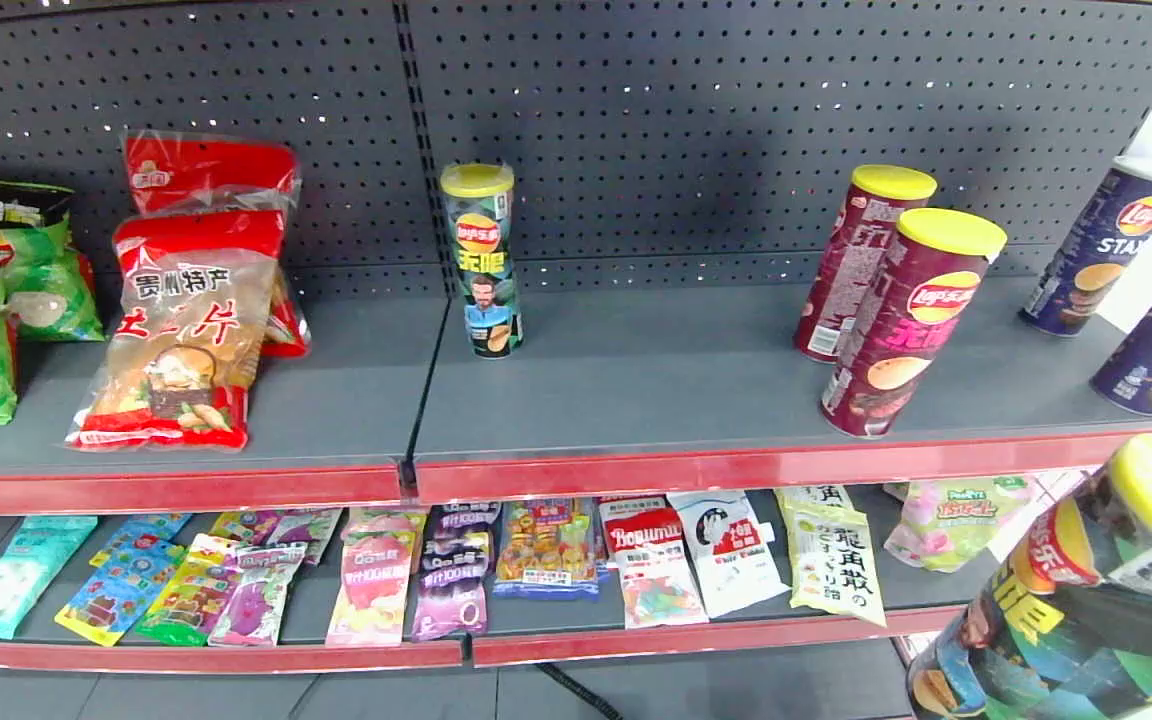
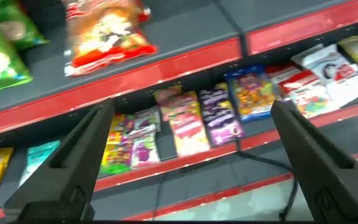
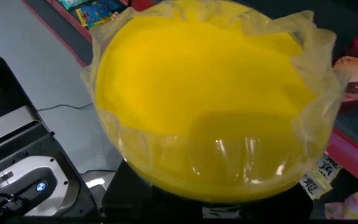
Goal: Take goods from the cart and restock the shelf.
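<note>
Yellow-lidded chip can (image 3: 210, 99); left claw (image 2: 191, 104) agape

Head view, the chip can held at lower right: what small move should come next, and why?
Probably raise the held can toward the upper shelf, near the matching green can: it hangs tilted below that shelf's red edge, and bare space lies beside its match.

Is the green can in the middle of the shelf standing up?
Upright: the green can rests on its base, yellow lid up.
</note>
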Available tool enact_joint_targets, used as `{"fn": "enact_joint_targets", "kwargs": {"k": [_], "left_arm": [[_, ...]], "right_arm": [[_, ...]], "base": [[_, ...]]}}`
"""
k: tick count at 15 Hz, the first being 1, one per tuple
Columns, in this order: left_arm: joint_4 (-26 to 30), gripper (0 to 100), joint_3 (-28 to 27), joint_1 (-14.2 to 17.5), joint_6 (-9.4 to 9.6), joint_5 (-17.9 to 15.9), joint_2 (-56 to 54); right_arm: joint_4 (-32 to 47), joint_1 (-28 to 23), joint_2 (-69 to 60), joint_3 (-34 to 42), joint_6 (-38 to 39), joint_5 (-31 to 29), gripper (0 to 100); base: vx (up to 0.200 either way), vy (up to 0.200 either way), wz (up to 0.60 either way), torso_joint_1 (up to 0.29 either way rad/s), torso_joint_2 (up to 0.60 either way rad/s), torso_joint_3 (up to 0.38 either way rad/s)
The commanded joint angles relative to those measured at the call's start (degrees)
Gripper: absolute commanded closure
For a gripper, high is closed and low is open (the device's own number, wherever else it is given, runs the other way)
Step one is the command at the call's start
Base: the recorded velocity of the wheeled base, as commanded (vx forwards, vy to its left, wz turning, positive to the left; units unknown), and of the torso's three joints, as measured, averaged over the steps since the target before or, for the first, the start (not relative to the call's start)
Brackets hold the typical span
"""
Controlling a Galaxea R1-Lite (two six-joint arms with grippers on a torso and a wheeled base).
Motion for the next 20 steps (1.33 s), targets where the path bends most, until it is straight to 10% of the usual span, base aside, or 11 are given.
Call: {"fn": "enact_joint_targets", "kwargs": {"k": [1, 14, 20], "left_arm": [[0.0, 0, 0.0, 0.0, 0.02, 0.0, 0.0], [0.0, 0, 0.3, 0.0, 1.69, 0.1, 0.3], [0.1, 0, 0.4, 0.0, 1.69, 0.2, 0.4]], "right_arm": [[0.0, 0.1, 0.0, 0.0, 0.0, 0.0, 100], [-0.1, 2.5, 0.5, 0.6, -0.6, 0.0, 100], [-0.1, 2.5, 0.4, 0.6, -0.7, 0.0, 100]], "base": [[0.000, 0.200, 0.00, 0.002, 0.00, 0.002], [0.000, 0.015, 0.00, 0.000, 0.00, 0.000], [0.200, 0.000, 0.00, -0.002, 0.00, 0.005]]}}
